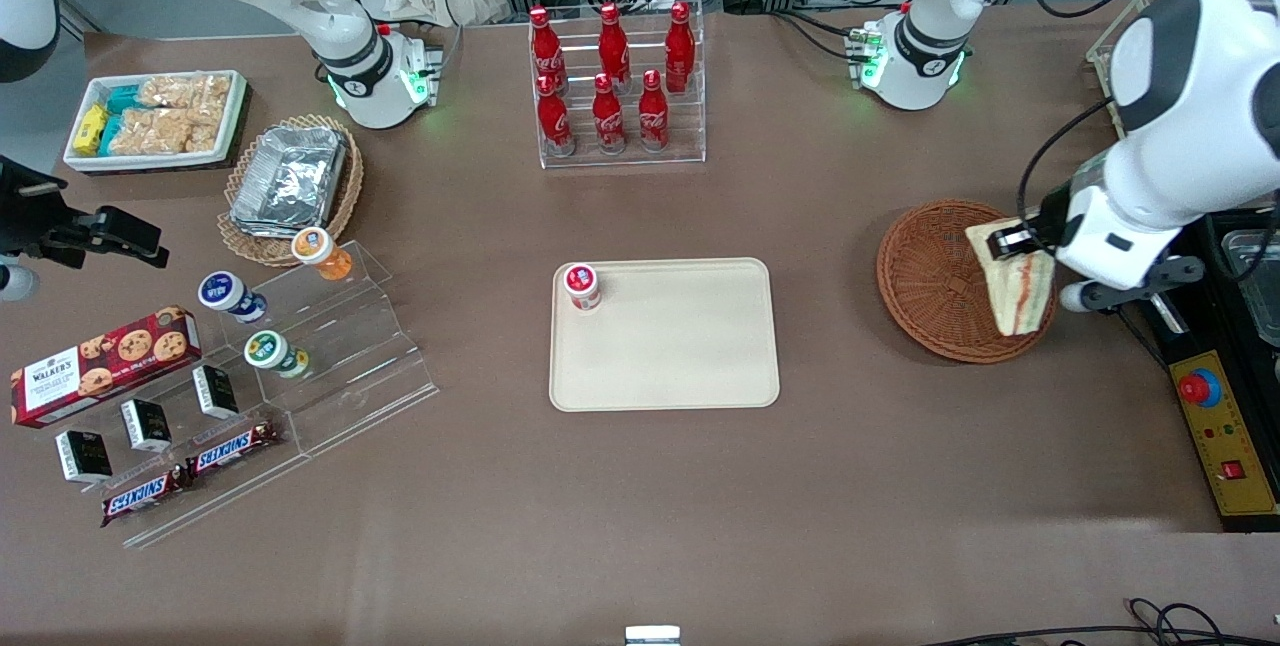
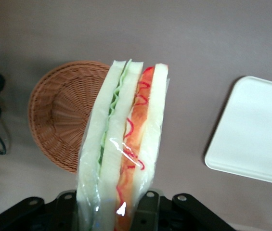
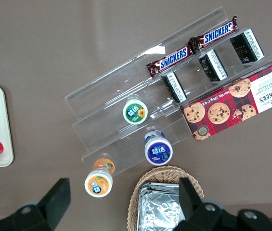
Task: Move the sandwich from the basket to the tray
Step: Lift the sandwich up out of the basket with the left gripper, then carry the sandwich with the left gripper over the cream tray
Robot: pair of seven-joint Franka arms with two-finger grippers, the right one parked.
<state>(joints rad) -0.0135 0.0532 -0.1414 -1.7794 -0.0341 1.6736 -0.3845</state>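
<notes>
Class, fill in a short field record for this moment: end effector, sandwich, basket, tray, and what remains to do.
end effector: above the basket, shut on the sandwich
sandwich: held, lifted over the basket
basket: empty, toward the working arm's end
tray: mid-table, one red-capped cup in a corner
remaining: carry sandwich to tray, release
</notes>
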